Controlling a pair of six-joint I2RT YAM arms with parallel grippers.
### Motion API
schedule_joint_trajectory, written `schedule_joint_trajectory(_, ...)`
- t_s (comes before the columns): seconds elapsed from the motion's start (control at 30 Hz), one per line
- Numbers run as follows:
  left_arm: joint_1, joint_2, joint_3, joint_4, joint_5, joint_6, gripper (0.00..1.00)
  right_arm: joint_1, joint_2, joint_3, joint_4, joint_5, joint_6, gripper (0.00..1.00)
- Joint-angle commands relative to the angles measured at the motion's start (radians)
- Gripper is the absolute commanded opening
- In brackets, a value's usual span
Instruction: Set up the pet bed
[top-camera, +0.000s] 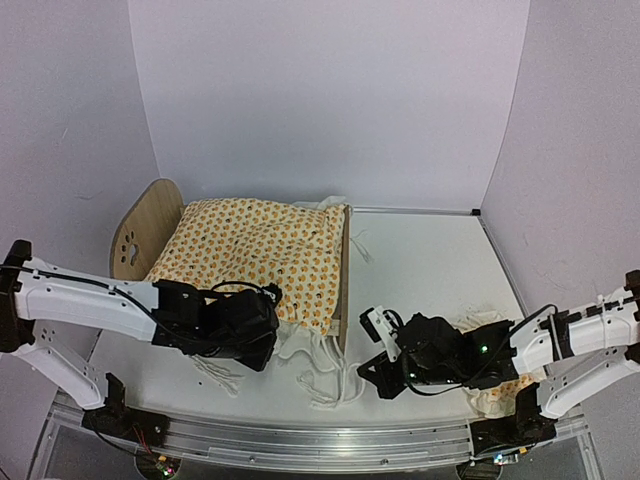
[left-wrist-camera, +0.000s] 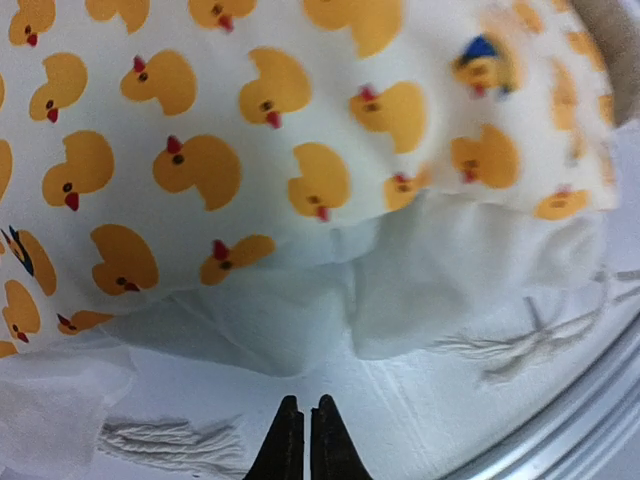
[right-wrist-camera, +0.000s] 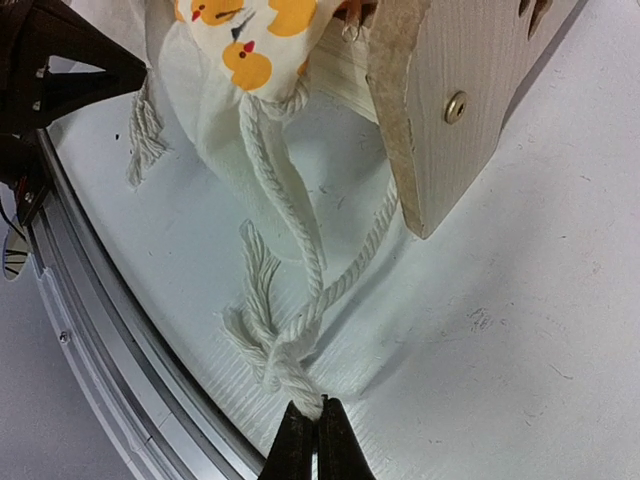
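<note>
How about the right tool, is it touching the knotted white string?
Touching. In the right wrist view, the knotted white string ends right at the right tool's shut tips, no gap.

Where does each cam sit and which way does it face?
Top external: above and behind the bases, looking down and forward at the table and the pet bed under the duck quilt; left arm and right arm show.
Left wrist: on the left arm, low, facing the quilt's hanging edge; left gripper at bottom, shut.
Right wrist: on the right arm, low, facing the bed's end board and a cord; right gripper at bottom, apparently shut on the cord's knot.
Shared: all three see the quilt.
</note>
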Motion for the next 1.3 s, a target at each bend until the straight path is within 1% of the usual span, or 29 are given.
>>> schedule_joint_trajectory(0.0,-0.037,-0.198,-0.080,0.290,0.177,0.099,0.14,-0.005,-0.008,0.042,0.079,0.011,-0.018,0.00)
schedule_joint_trajectory(0.07,-0.046,-0.287,-0.192,0.567,0.298,0.096,0.32,-0.009,-0.020,0.030,0.115,0.009,-0.022,0.00)
schedule_joint_trajectory(0.1,-0.053,-0.310,-0.251,0.714,0.330,0.067,0.40,-0.014,-0.025,0.026,0.131,0.000,-0.026,0.00)
schedule_joint_trajectory(0.13,-0.058,-0.310,-0.290,0.820,0.329,0.008,0.47,-0.019,-0.031,0.022,0.147,-0.003,-0.029,0.00)
schedule_joint_trajectory(0.17,-0.060,-0.287,-0.304,0.889,0.324,-0.019,0.48,-0.025,-0.036,0.016,0.167,-0.006,-0.032,0.00)
schedule_joint_trajectory(0.2,-0.061,-0.247,-0.293,0.917,0.318,-0.033,0.49,-0.031,-0.038,0.008,0.189,-0.011,-0.040,0.00)
schedule_joint_trajectory(0.4,-0.063,-0.022,-0.166,0.935,0.301,-0.088,0.48,-0.072,0.005,0.026,0.219,-0.020,-0.067,0.00)
schedule_joint_trajectory(0.5,-0.061,0.046,-0.129,0.935,0.298,-0.111,0.45,-0.073,0.012,0.025,0.214,-0.020,-0.076,0.00)
schedule_joint_trajectory(0.57,-0.049,0.068,-0.137,0.935,0.277,-0.152,0.43,-0.073,0.010,0.020,0.214,-0.022,-0.079,0.00)
schedule_joint_trajectory(0.63,-0.034,0.085,-0.148,0.936,0.240,-0.191,0.36,-0.073,0.007,0.016,0.214,-0.024,-0.083,0.00)
schedule_joint_trajectory(0.77,-0.020,0.143,-0.126,0.941,0.228,-0.233,0.25,-0.073,0.001,0.011,0.216,-0.038,-0.081,0.00)
schedule_joint_trajectory(0.93,-0.017,0.166,-0.131,0.940,0.179,-0.269,0.26,-0.073,-0.003,0.000,0.226,-0.039,-0.080,0.00)
schedule_joint_trajectory(1.13,-0.007,0.167,-0.146,0.934,0.153,-0.301,0.36,-0.073,0.011,0.004,0.239,-0.044,-0.081,0.00)
schedule_joint_trajectory(1.27,0.013,0.195,-0.128,0.924,0.179,-0.304,0.36,-0.073,0.033,0.017,0.243,-0.049,-0.086,0.00)
